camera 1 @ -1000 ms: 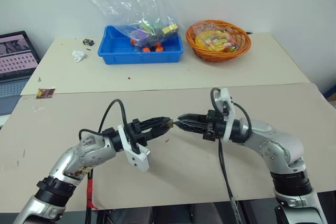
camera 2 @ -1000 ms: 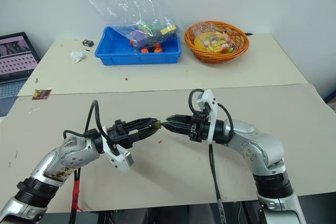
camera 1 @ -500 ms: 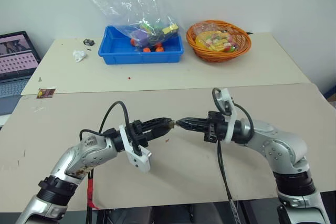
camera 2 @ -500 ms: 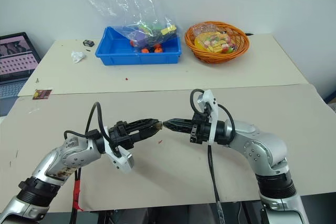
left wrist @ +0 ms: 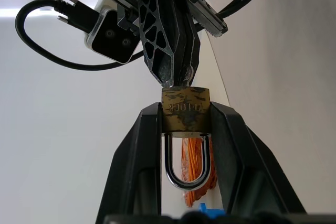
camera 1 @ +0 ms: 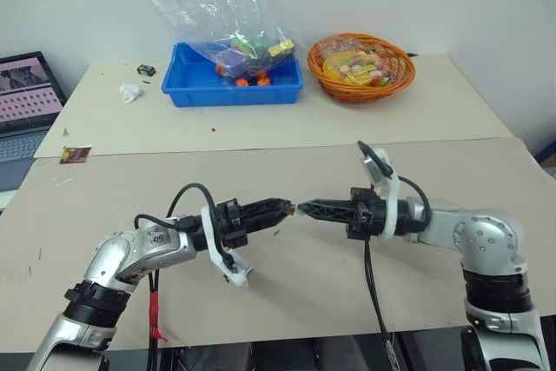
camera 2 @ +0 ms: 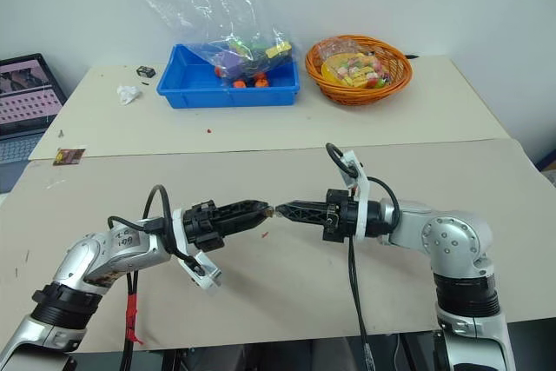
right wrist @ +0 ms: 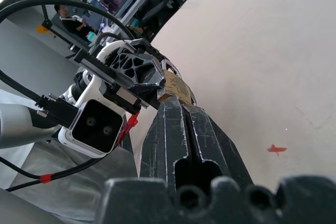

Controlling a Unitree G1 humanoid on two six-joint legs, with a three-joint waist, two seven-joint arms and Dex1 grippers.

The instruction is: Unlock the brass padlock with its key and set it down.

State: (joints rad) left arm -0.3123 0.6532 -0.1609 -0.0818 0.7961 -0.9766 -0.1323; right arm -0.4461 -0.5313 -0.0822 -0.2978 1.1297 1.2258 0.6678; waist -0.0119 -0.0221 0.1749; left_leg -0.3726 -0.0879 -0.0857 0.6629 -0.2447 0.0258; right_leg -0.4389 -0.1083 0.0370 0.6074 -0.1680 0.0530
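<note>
Two grippers, met tip to tip above the table (camera 1: pixel 104 188). We note our left gripper (camera 1: pixel 280 208) clamping the brass padlock (left wrist: pixel 185 109), shackle still seated; our right gripper (camera 1: pixel 306 208), slightly parted a second ago, now pinched shut at the keyway. Key hidden; turning likely next.

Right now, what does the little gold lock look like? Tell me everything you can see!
The brass padlock is a small yellow-gold metal block, worn and scuffed, with raised letters on its face. A shiny silver U-shaped shackle loops out of one end and looks closed. The left gripper holds it in the air above the table, one black finger pressed on each side of the block. The right gripper, shut tight, meets the block's other end, where the key would go in; the key itself is hidden between those fingers.
</note>
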